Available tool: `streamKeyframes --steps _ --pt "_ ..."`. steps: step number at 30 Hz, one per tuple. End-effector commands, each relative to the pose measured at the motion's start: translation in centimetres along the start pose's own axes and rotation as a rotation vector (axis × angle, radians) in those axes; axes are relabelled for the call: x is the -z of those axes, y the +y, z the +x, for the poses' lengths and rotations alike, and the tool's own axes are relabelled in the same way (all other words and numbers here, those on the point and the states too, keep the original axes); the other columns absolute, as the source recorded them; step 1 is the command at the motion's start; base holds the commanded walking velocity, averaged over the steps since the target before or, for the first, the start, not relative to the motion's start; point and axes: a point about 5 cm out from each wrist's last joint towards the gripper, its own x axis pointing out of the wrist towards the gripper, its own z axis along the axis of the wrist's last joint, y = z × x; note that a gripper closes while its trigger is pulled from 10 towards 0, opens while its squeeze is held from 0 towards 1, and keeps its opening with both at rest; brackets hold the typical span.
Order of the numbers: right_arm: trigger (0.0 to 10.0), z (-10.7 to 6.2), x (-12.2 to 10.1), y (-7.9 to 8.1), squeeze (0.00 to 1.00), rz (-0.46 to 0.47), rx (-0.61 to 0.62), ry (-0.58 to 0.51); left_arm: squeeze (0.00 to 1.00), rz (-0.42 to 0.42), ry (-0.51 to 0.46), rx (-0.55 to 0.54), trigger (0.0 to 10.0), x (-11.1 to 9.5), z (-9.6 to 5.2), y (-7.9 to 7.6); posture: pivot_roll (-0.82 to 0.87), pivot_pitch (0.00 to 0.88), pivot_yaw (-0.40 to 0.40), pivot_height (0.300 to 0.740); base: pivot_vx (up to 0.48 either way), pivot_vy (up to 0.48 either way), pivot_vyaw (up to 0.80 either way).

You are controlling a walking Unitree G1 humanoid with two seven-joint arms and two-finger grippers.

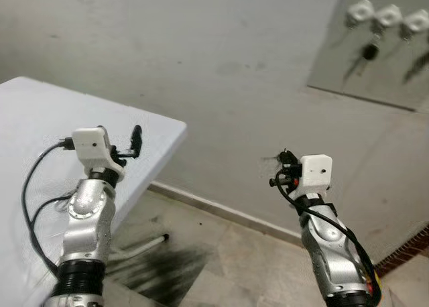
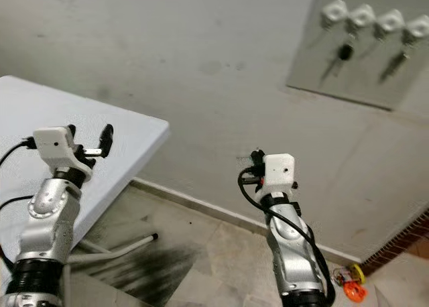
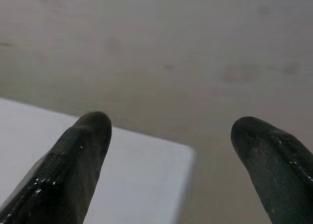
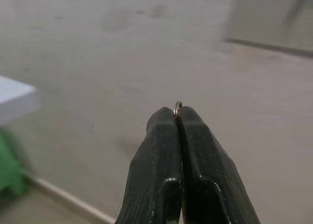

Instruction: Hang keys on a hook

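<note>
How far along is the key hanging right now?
Done: the right gripper is shut on a key ring, so the pickup looks finished. In hand: that arm is raised before the wall, well below the hook board. Left: lifting the ring onto a hook; two hooks already carry keys. The left gripper is open over the table.

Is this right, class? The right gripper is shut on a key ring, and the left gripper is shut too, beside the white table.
Not quite. The left gripper is open: the left wrist view shows its fingers wide apart, near the table. The right gripper is indeed shut on a key ring.
</note>
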Motion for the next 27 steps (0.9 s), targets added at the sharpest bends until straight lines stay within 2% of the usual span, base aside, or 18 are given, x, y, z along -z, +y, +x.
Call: streamKeyframes --steps 1,27 --pt "10.0 0.09 -0.47 0.19 0.00 0.007 0.005 -0.018 0.00 0.020 -0.001 -0.007 10.0 -0.31 -0.03 0.35 0.03 0.000 -0.017 0.740 0.000 0.000 -0.76" --pt "10.0 0.07 -0.39 0.34 0.00 0.008 0.006 -0.011 0.00 0.039 0.005 -0.010 10.0 -0.26 -0.06 0.29 0.03 0.000 -0.016 0.740 0.000 0.000 -0.75"
